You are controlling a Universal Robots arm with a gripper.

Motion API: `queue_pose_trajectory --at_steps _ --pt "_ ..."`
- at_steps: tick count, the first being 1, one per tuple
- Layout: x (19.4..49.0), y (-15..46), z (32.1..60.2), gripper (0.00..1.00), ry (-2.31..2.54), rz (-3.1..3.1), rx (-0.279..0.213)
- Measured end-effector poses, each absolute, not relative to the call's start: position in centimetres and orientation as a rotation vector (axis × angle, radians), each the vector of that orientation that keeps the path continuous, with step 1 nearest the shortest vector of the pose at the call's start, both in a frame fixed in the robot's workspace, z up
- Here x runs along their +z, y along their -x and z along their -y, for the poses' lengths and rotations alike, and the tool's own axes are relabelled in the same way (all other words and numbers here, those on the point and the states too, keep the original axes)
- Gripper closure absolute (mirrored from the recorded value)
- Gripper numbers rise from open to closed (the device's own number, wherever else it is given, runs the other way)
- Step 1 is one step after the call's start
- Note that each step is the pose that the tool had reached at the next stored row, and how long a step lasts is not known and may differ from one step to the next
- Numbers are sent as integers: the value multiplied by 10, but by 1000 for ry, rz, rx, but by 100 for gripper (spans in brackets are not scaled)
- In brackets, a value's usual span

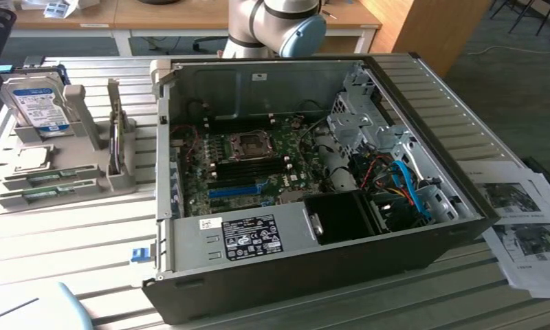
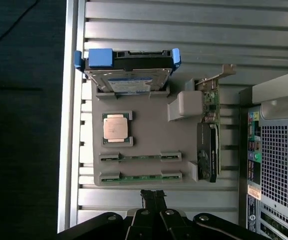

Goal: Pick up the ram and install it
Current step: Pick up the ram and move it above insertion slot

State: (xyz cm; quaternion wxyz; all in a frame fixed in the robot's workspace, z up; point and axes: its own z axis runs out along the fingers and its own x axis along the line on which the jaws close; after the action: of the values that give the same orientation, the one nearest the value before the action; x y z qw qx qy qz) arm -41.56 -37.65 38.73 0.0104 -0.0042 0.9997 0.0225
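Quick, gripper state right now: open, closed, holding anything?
Gripper: jaws closed, holding nothing; the thin green ram stick nearest it lies in the grey plastic holder.

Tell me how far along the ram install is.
Done: nothing yet. Both ram sticks lie in their holders on the grey tray, next to the CPU. In hand: the pincer hangs shut and empty just off the tray's edge, nearest the outer ram stick. Left: gripping a stick, lifting it out and seating it inside the open computer case.
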Motion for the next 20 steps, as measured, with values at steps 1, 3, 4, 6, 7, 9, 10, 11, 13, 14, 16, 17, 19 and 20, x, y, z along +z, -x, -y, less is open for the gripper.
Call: queue_pose_trajectory --at_steps 1,3,4,6,7,9,10,11,13,14,16,17,19,20 --pt "387 416 377 91 23 -3120 70" --pt "387 416 376 91 41 -3120 70" --pt "387 416 376 91 51 -3120 71" --pt "387 416 377 91 71 -3120 71" --pt "387 416 376 91 81 -3120 71" --pt "387 416 377 91 101 -3120 71" --pt "387 416 377 91 111 -3119 71" --pt "387 416 376 91 120 -3119 71" --pt "387 416 377 91 142 -3119 72" --pt "387 416 377 91 154 -3118 72" --pt "387 416 377 91 181 -3117 72" --pt "387 416 377 91 196 -3116 72" --pt "387 416 377 91 229 -3115 72" --pt "387 416 377 91 247 -3113 73"
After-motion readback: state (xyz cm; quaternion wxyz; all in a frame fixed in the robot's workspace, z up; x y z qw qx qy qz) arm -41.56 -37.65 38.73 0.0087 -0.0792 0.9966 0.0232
